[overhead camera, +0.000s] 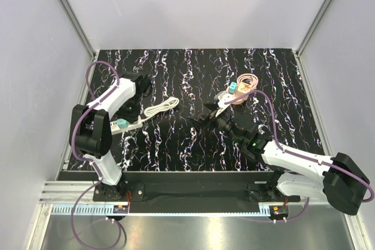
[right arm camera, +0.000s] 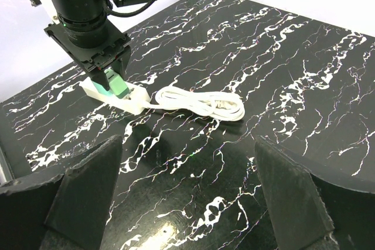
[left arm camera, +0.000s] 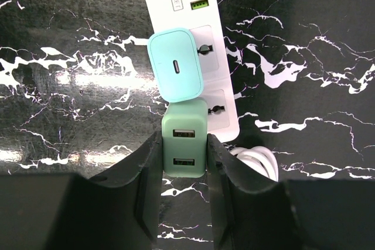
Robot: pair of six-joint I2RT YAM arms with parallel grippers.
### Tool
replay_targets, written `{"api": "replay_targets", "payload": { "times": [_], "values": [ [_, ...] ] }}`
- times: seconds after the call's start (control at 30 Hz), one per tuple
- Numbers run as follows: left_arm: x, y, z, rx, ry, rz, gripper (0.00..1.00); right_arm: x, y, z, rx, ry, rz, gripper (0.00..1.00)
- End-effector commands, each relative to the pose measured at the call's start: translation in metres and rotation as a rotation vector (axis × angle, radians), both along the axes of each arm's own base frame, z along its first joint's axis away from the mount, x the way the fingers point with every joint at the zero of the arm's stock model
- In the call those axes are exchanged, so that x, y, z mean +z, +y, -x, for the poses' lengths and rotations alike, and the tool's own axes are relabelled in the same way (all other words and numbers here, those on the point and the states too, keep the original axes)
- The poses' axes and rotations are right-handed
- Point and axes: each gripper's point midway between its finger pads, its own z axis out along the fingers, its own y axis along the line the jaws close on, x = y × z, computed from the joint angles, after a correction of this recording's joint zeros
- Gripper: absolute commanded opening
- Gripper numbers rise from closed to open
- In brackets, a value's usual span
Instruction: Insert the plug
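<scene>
Position: teal plug (left arm camera: 176, 65) stands on white power strip (left arm camera: 225, 57), just beside green charger cube (left arm camera: 184, 124) | left end effector (left arm camera: 184, 141) pinches that cube; right end effector (right arm camera: 187, 144) spread | handling, judged: light, rigid, smooth; grasp opposite flat sides.

On the power strip (left arm camera: 221, 57), the plug (left arm camera: 176, 65) sits just beside the adapter (left arm camera: 184, 144) — cord coil (overhead camera: 162, 107) to the right.
</scene>
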Motion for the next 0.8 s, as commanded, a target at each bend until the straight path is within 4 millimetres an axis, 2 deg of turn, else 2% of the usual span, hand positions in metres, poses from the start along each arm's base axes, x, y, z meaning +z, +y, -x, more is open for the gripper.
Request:
{"api": "replay_targets", "payload": {
  "times": [0.0, 0.23, 0.47, 0.77],
  "values": [
    [0.017, 0.025, 0.029, 0.260, -0.004, -0.132, 0.00, 0.018, -0.001, -0.001, -0.011, -0.052, -0.036, 1.00],
    [0.010, 0.023, 0.030, 0.262, 0.023, -0.131, 0.00, 0.019, -0.002, -0.001, -0.012, -0.055, -0.037, 1.00],
    [0.000, 0.013, 0.040, 0.302, 0.069, -0.081, 0.00, 0.018, 0.000, -0.001, -0.006, -0.055, -0.040, 1.00],
    [-0.008, -0.005, 0.036, 0.353, 0.052, 0.011, 0.00, 0.021, 0.002, 0.004, 0.024, -0.051, -0.061, 1.00]
  ]
}}
